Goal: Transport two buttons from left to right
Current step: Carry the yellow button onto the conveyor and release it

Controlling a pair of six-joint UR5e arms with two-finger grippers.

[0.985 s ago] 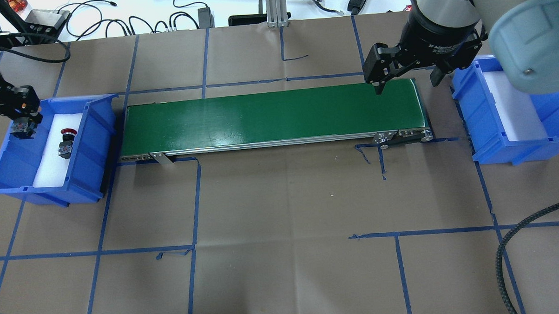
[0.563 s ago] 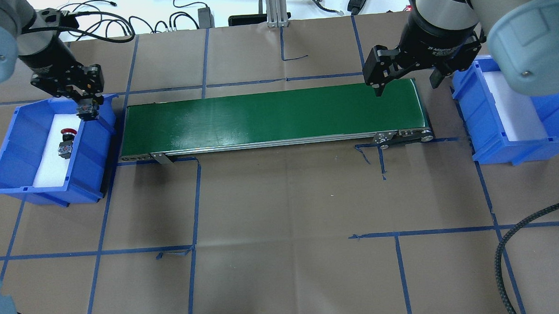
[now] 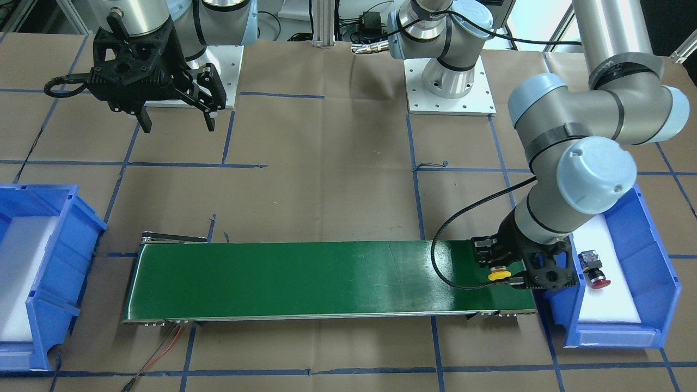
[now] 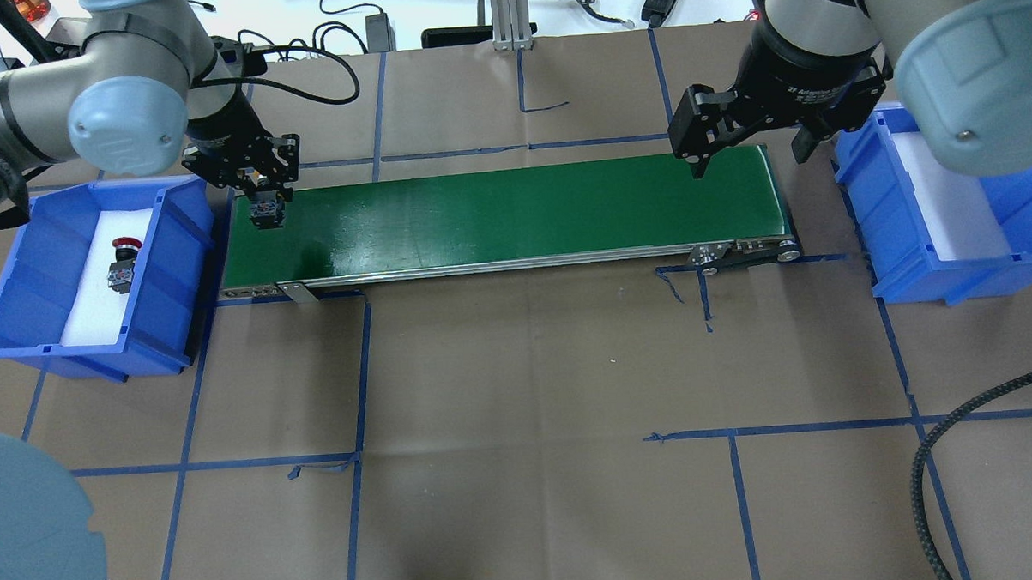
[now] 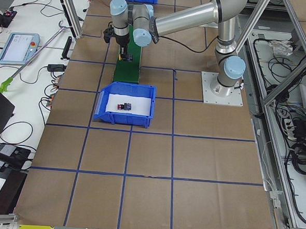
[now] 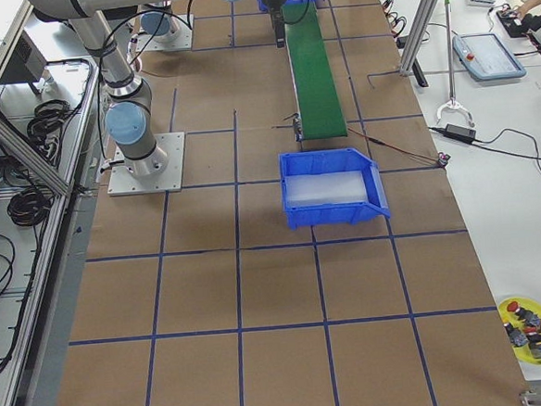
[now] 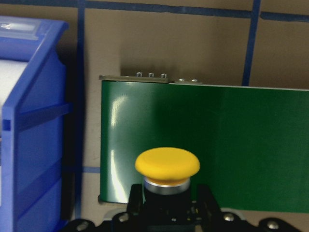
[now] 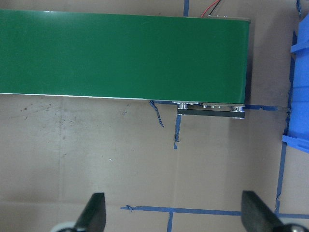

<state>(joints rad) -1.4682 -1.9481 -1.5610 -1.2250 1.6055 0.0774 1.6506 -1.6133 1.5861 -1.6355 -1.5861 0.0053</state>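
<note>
My left gripper [image 4: 263, 203] is shut on the yellow button [image 4: 265, 215] and holds it just above the left end of the green conveyor belt [image 4: 513, 213]. The left wrist view shows the yellow cap [image 7: 167, 164] between the fingers, over the belt's end. The front view shows the same cap [image 3: 497, 275]. The red button [image 4: 122, 261] lies on white foam in the left blue bin [image 4: 179, 242]. My right gripper [image 4: 750, 151] is open and empty, hovering at the far side of the belt's right end; its fingers [image 8: 94, 212] spread wide in the right wrist view.
The right blue bin [image 4: 953, 279] with white foam stands just past the belt's right end. Cables and tools lie along the far table edge [image 4: 335, 34]. A black hose [image 4: 942, 455] curls at the near right. Blue tape lines cross the brown paper.
My left gripper has carried the yellow button out of the left bin and rightward over the belt's left end. The red button and the right gripper have stayed put.
</note>
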